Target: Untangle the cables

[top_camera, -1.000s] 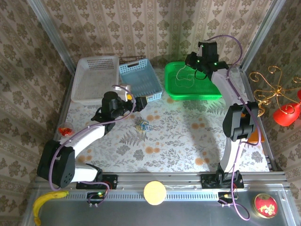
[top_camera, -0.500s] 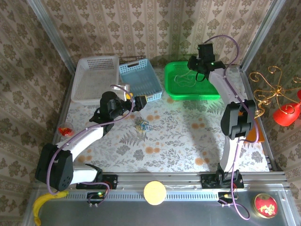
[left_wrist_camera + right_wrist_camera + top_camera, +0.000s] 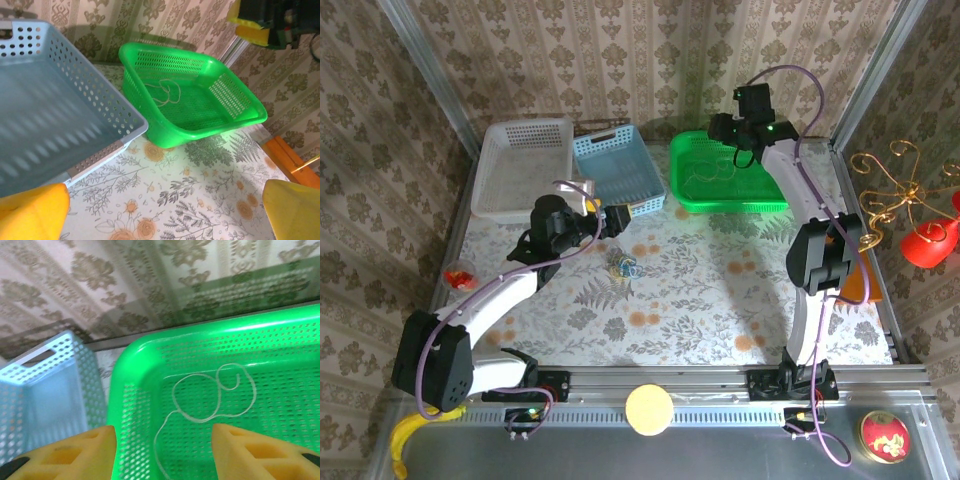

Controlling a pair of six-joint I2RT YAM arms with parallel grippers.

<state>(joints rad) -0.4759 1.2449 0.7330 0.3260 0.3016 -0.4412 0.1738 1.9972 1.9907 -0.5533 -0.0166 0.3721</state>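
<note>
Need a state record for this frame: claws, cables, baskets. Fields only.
left claw: open, empty, above the table near the blue basket
right claw: open, empty, above the green basket
pale cable: lies in loose loops on the green basket's floor, touched by neither claw
cable tangle: small bundle on the table, in front of the blue basket, not held
task status: tangle not yet separated
</note>
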